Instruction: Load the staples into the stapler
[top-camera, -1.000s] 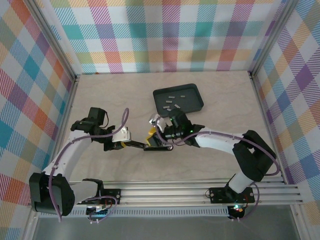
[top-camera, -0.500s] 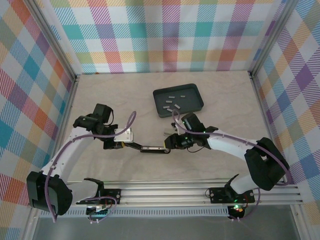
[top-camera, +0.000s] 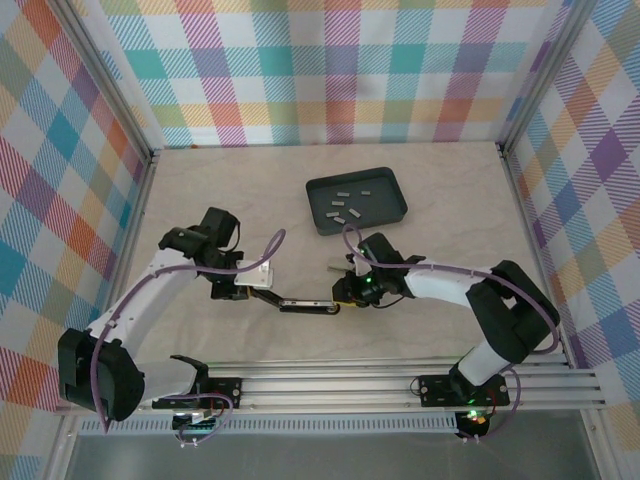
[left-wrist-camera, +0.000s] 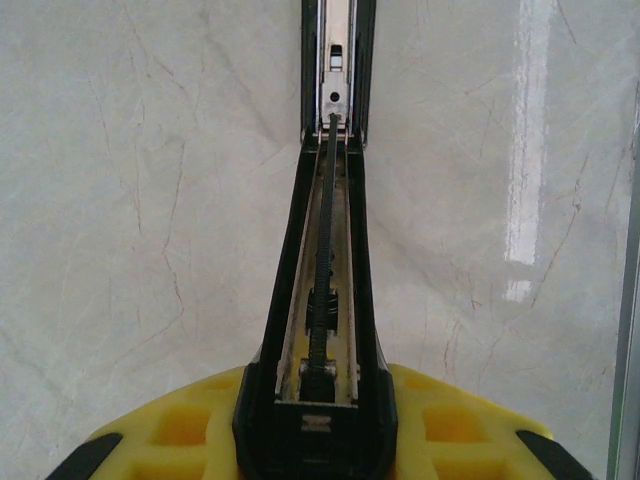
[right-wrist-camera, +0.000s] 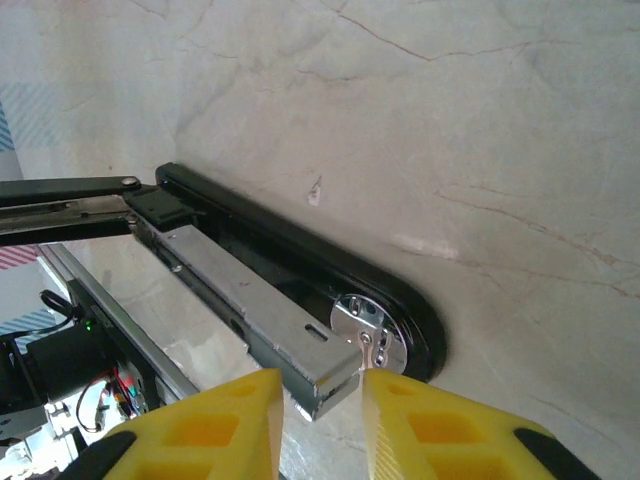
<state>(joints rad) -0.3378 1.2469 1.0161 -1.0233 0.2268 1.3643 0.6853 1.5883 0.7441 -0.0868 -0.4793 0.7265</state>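
The black stapler (top-camera: 305, 304) lies swung open on the table, its cover reaching left and its base and metal magazine (right-wrist-camera: 250, 300) reaching right. My left gripper (top-camera: 255, 288) is shut on the black cover (left-wrist-camera: 325, 300), which runs up from between its yellow fingers (left-wrist-camera: 440, 425) with the spring rod showing. My right gripper (top-camera: 345, 293) sits at the stapler's front end. Its fingers (right-wrist-camera: 430, 430) press close on either side of the magazine's tip (right-wrist-camera: 325, 385), beside the round anvil plate (right-wrist-camera: 372, 338). Several staples (top-camera: 345, 208) lie in the black tray (top-camera: 397, 214) behind.
Plaid walls close in the back and both sides. An aluminium rail (top-camera: 400, 385) carrying the arm bases runs along the near edge, just in front of the stapler. Bare marbled tabletop (top-camera: 230, 200) spreads left of the tray.
The stapler's cover has stayed open and the stapler now lies stretched out lower on the table. My right gripper came down to its front end and narrowed its jaws around the magazine tip.
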